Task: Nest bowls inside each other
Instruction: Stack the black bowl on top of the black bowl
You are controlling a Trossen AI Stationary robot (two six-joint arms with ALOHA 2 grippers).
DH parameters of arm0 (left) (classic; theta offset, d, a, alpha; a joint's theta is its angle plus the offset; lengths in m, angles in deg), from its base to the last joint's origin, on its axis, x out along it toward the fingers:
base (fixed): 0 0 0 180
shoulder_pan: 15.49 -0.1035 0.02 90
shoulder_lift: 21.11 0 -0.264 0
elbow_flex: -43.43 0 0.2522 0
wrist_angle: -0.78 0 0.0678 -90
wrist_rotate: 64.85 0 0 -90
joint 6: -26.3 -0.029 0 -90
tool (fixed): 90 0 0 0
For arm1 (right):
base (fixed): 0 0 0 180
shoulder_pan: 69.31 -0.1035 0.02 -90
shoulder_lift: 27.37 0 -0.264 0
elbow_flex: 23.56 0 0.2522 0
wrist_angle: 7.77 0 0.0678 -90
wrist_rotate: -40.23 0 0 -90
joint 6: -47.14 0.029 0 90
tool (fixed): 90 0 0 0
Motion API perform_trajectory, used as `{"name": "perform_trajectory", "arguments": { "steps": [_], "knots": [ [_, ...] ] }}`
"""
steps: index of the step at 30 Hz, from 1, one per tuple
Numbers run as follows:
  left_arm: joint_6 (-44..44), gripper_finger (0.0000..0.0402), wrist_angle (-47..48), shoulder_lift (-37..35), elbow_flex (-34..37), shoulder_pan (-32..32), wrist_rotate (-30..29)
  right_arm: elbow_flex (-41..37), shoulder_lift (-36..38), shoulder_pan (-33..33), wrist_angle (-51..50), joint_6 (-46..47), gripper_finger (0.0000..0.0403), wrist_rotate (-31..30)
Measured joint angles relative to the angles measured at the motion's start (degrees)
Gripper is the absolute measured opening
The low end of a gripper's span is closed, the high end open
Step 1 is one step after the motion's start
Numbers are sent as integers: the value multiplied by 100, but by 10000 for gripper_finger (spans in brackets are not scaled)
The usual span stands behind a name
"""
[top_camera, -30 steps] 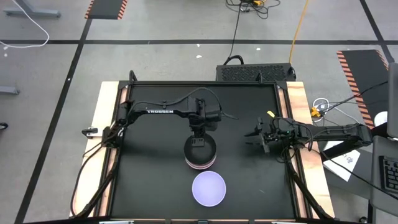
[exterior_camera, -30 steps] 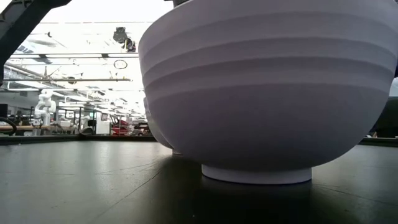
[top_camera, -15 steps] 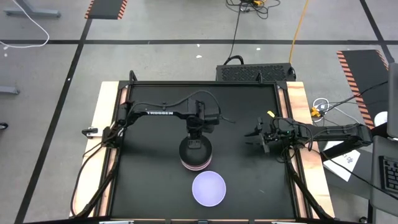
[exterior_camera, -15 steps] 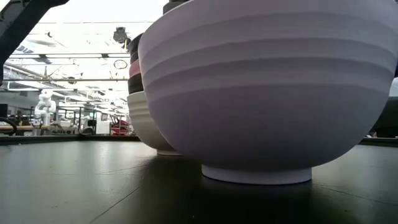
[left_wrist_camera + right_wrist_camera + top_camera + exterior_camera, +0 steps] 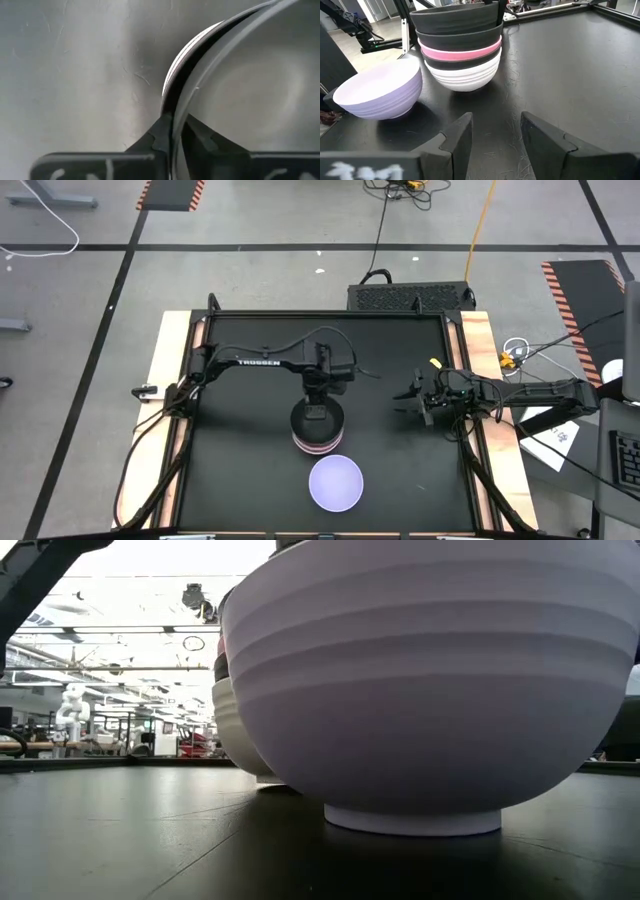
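A stack of nested bowls (image 5: 318, 436) stands on its white bottom bowl's foot on the black table; above the white one come black, pink and two black bowls (image 5: 462, 50). My left gripper (image 5: 318, 412) points down over the stack's far side, shut on the top black bowl's rim (image 5: 172, 125). A pale lavender bowl (image 5: 335, 483) sits alone nearer the table's near edge and fills the low view (image 5: 430, 690). My right gripper (image 5: 412, 402) waits open at the table's right, aimed at the bowls (image 5: 495, 135). My left gripper pinches the top black bowl's rim (image 5: 181, 102) on the stack's far side. One finger (image 5: 200, 137) is inside the bowl and the other (image 5: 157, 135) outside. The fingers come from above, pointing down. The bowl sits level, nested in the stack, which rests on the table.
The lavender bowl (image 5: 380, 90) stands close beside the stack, on its near side. Bare black table surface (image 5: 240, 470) lies to the left and right of the bowls. A raised frame (image 5: 330, 315) borders the table.
The stack, with my left gripper on it, has slid a little toward the table's left edge and then part of the way back. It has stayed upright on the table. The lavender bowl has not moved.
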Motion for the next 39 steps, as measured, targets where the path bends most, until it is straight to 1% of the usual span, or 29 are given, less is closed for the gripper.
{"name": "perform_trajectory", "arguments": {
  "steps": [11,17,20,29,33,36,39],
  "knots": [
    [111,142,22,-19,2,15,115,0,-2,-2,-2,0,157,0],
    [208,183,263,-35,-157,103,79,-2,-2,-2,-2,0,157,0],
    [209,199,285,-40,-271,165,-49,-1,-4,-1,-2,0,157,0],
    [211,228,329,-47,-648,186,-134,-1,-4,1,-2,0,157,0],
    [179,230,389,-48,-651,81,-136,-1,-4,0,-2,2,157,0],
    [175,230,456,-48,-651,-17,-338,-2,-4,1,-4,2,157,0],
    [148,230,613,-83,-651,-116,-372,-2,-4,-1,-3,2,157,0]
  ]
}}
